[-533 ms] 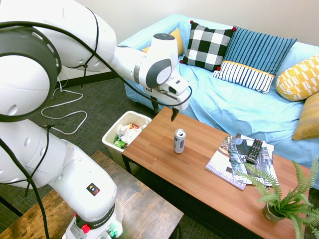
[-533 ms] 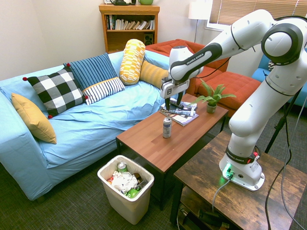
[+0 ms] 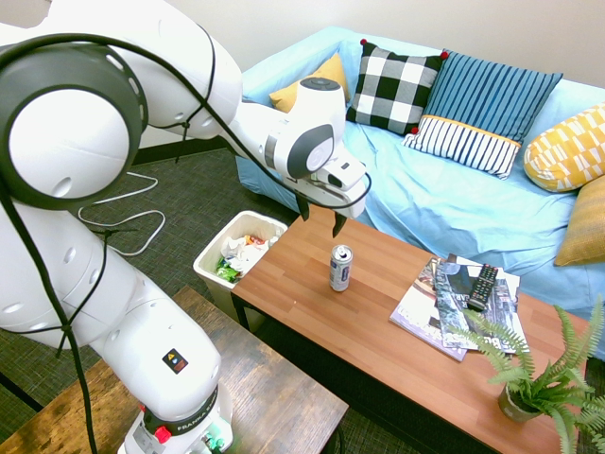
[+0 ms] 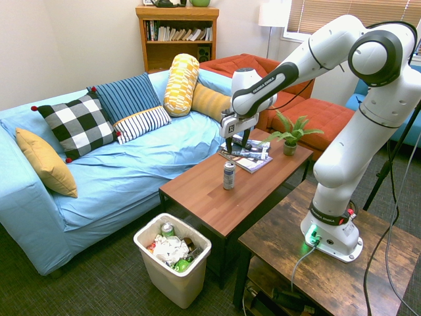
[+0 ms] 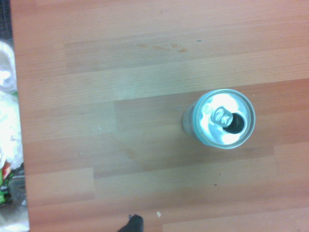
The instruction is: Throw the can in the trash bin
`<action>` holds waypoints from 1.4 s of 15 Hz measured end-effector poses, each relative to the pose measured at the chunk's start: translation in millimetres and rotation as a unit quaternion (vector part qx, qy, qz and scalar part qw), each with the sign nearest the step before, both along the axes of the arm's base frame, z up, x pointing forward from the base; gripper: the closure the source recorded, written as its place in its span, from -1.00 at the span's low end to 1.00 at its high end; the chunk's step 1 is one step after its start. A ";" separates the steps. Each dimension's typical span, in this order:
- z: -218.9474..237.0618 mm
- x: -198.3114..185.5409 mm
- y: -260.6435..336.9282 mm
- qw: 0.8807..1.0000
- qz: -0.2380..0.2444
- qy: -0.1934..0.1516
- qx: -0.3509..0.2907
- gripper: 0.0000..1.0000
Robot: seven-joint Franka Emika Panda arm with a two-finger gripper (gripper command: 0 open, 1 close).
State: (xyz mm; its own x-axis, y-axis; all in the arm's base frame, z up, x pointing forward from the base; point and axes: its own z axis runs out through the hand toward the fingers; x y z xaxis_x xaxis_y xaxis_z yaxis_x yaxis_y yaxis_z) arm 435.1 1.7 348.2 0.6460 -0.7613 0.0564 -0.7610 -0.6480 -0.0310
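**Lining up on the can**

The can [image 3: 340, 268] stands upright on the bench [image 3: 378, 322]; the pincer [image 3: 321, 214] hangs spread above it, slightly off-centre; centre first, descend straight, pinch mid-body; trash bin [image 3: 214, 253] waits beside the bench.
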 end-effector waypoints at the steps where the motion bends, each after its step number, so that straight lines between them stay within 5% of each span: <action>1: -4.4 4.4 -6.0 1.000 -0.007 -0.002 -0.001 -1.00; 21: -121.7 87.2 -18.4 0.998 -0.032 0.059 -0.002 -1.00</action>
